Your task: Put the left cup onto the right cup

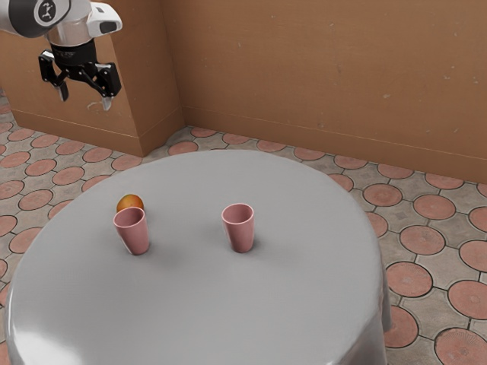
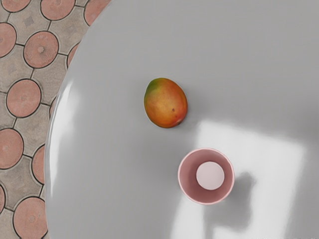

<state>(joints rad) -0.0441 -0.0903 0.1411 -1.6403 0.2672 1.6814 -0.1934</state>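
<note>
The tool (image 1: 84, 97) is hanging high up, above the desk's edge on the exterior view's left. Its jaws are spread wide with nothing between them. Nothing's grabbed yet, so I'd call this the approach to the left cup (image 1: 132, 230).

That cup stands upright, mouth up, close to that same edge of the desk (image 1: 266, 304). Watch out for the mango (image 2: 166, 102) sitting near it on the edge side. The wrist view shows a gap between them, but not a generous one. I'd drop straight down and turn the tool so neither finger comes down on the mango's side. The cup tapers toward its base, so I'd pinch it high on the wall, where it's less likely to slip.

The right cup (image 1: 239, 226) is upright too, nearer the desk's middle and well apart from the first. They look the same size, so the carried cup probably needs to arrive level and centred to seat.

The desk is round, grey and glossy, with its sides draped like cloth. The floor (image 1: 434, 205) has round reddish tiles, and the walls (image 1: 304, 68) are brown board.
</note>
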